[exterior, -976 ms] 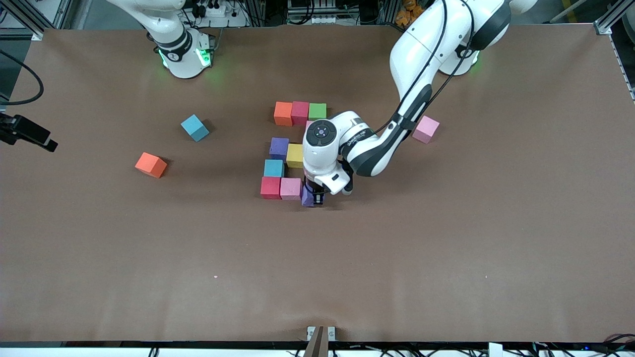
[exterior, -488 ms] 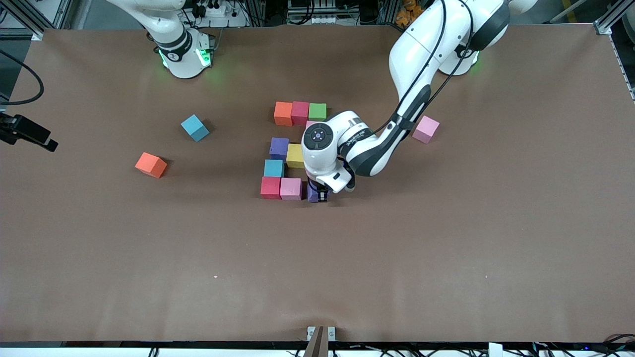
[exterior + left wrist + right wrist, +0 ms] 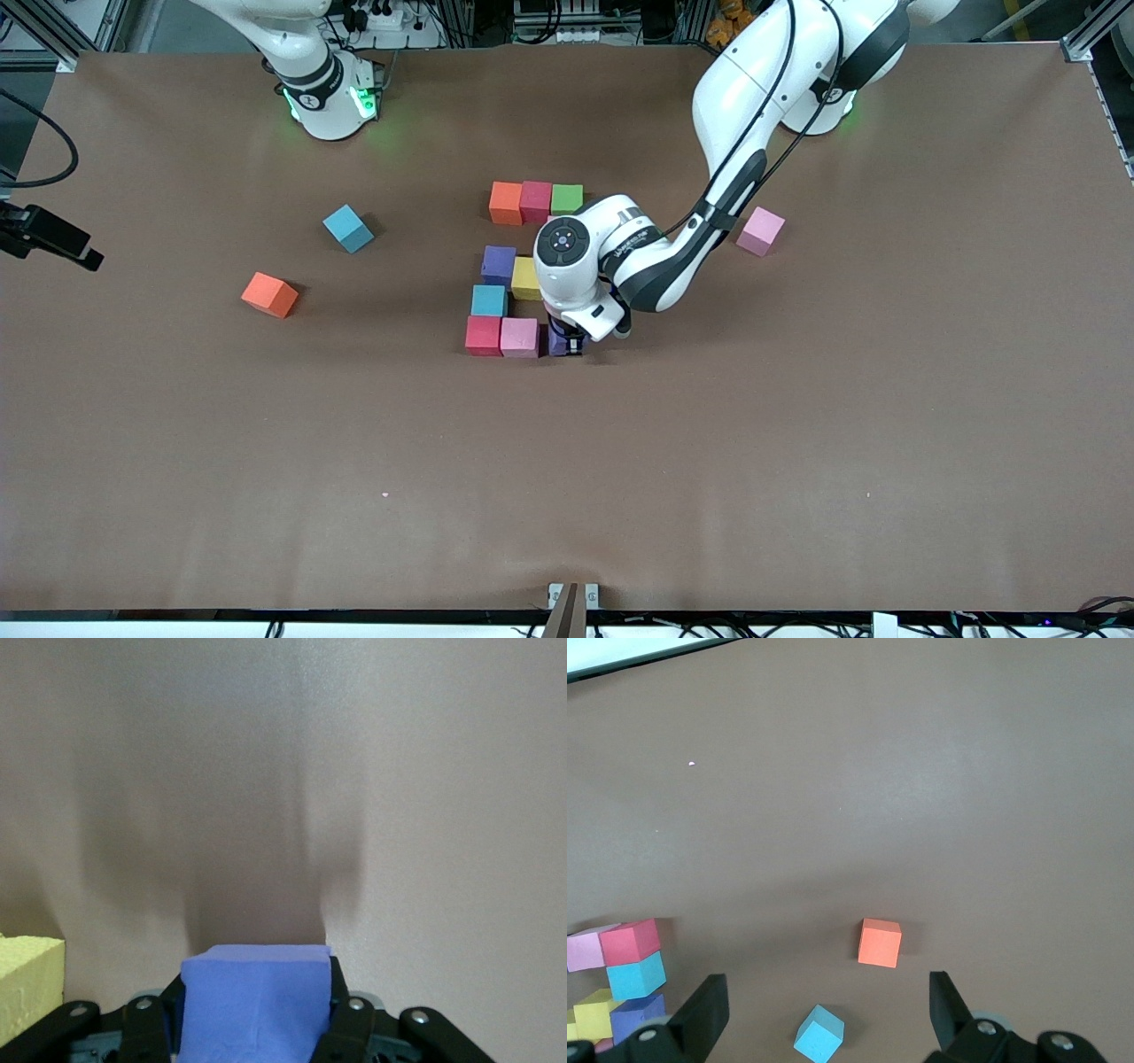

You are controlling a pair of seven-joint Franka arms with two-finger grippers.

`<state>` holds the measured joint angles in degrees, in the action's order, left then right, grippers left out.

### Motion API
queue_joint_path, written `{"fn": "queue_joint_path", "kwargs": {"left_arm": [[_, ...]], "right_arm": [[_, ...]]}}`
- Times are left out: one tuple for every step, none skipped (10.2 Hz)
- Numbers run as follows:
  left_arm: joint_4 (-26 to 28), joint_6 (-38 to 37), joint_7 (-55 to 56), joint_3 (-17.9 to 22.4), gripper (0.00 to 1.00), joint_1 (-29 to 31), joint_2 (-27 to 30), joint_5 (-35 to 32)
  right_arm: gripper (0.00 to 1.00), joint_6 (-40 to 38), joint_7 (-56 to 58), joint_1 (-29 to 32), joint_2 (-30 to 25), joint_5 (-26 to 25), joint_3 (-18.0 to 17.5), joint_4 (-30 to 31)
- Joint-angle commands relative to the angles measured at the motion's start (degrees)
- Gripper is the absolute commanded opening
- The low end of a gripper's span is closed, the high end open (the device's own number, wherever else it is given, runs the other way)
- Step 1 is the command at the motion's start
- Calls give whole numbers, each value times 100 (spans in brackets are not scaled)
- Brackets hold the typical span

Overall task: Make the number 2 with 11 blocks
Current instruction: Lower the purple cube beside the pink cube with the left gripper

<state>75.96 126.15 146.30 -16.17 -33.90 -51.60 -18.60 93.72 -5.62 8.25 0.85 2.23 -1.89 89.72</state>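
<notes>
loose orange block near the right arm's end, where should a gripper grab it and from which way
Come straight down on the orange block and close on two facing side faces. It lies alone on the table, turned askew to the table's edges, so rotate the gripper to match its faces.

The left gripper (image 3: 255, 1028) is clamped on a purple block (image 3: 252, 1001), its black fingers (image 3: 353, 1028) pressed against two facing sides of the cube. Brown table surface (image 3: 354, 771) fills the view around the purple block, with a dark shadow spreading from it. A yellow block (image 3: 25, 983) sits near the purple block, partly cut off at the picture's edge.
</notes>
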Motion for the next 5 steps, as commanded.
{"fn": "queue_joint_path", "kwargs": {"left_arm": [[-169, 119, -76, 26, 16, -46, -61, 102], [-178, 207, -67, 34, 16, -38, -69, 102], [-213, 261, -67, 61, 16, -46, -87, 102], [-239, 270, -32, 70, 16, -46, -104, 110], [-239, 261, -23, 70, 16, -38, -105, 154]], "right_arm": [[100, -64, 34, 106, 21, 32, -66, -69], [100, -64, 26, 132, 21, 32, -66, -77], [100, -64, 34, 141, 21, 32, -66, -78], [100, -64, 34, 133, 21, 32, -66, -78], [100, -64, 26, 133, 21, 40, -66, -69]]}}
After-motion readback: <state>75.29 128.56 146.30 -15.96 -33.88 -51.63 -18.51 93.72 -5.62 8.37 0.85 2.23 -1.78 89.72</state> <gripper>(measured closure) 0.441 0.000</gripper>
